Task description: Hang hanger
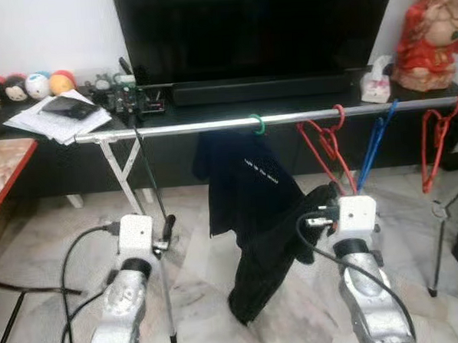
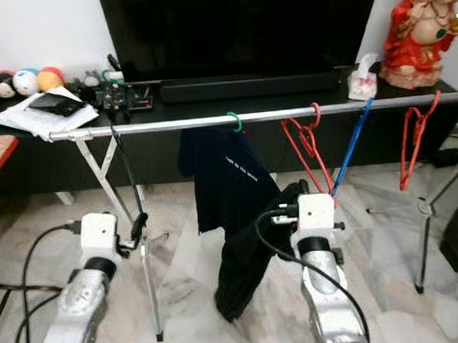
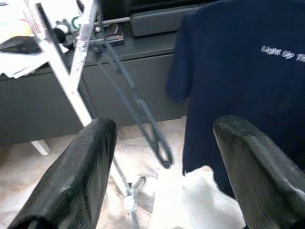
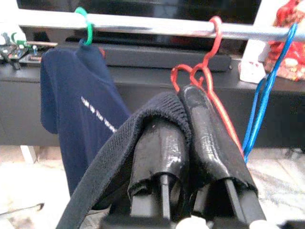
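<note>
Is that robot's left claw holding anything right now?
No, the left gripper is open, its two black fingers spread with nothing between them.

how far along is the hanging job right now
Done: a navy t-shirt already hangs from the rail on a green hanger. In hand: the right gripper is shut on a black garment. Left: getting it onto the empty red hanger. The left gripper is open.

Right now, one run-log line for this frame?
right claw: shut on black cloth | left claw: open | dark shirt: on rail
</note>
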